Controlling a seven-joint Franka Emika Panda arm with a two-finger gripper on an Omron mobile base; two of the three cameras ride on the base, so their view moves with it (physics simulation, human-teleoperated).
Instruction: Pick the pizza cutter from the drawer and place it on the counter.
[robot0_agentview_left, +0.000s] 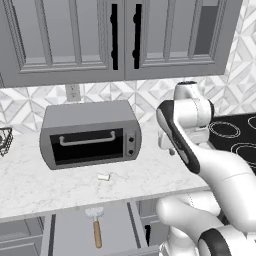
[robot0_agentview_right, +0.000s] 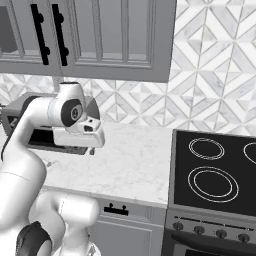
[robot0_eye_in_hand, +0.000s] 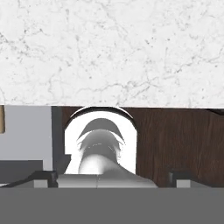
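Plainly, no brand, label or readable writing shows on any surface.

Counts, left base view: one small pizza cutter with a light-brown wooden handle and a silver-grey wheel blade (robot0_agentview_left: 96, 226), lying flat near the bottom centre of the frame inside the wide shallow grey drawer (robot0_agentview_left: 70, 235), which stands pulled out below the counter edge. Blade end points toward the counter, handle toward the bottom of the frame. Nothing touches the cutter.

One long white marble-patterned counter (robot0_agentview_left: 45, 182) crosses the middle of the frame. On it: one grey box-shaped toaster oven with a dark glass door (robot0_agentview_left: 90, 134), left of centre; one tiny white cylinder (robot0_agentview_left: 103, 177) lying just in front of the oven, apart from it; one dark wire basket (robot0_agentview_left: 4, 140), cut off at the left edge.

Two grey upper cabinet doors with black bar handles (robot0_agentview_left: 114, 37) fill the top of the frame. One grey wall outlet (robot0_agentview_left: 73, 92) sits on the patterned tile backsplash above the oven.

Right base view: one black glass cooktop (robot0_agentview_right: 215, 172) at right, three ring burners in sight, one cut by the frame edge.

One white two-finger gripper (robot0_eye_in_hand: 112, 178): hand view shows its dark fingertips (robot0_eye_in_hand: 43, 177) standing wide apart at the bottom corners, nothing between them. It hangs over the counter's front edge, well clear of the cutter.
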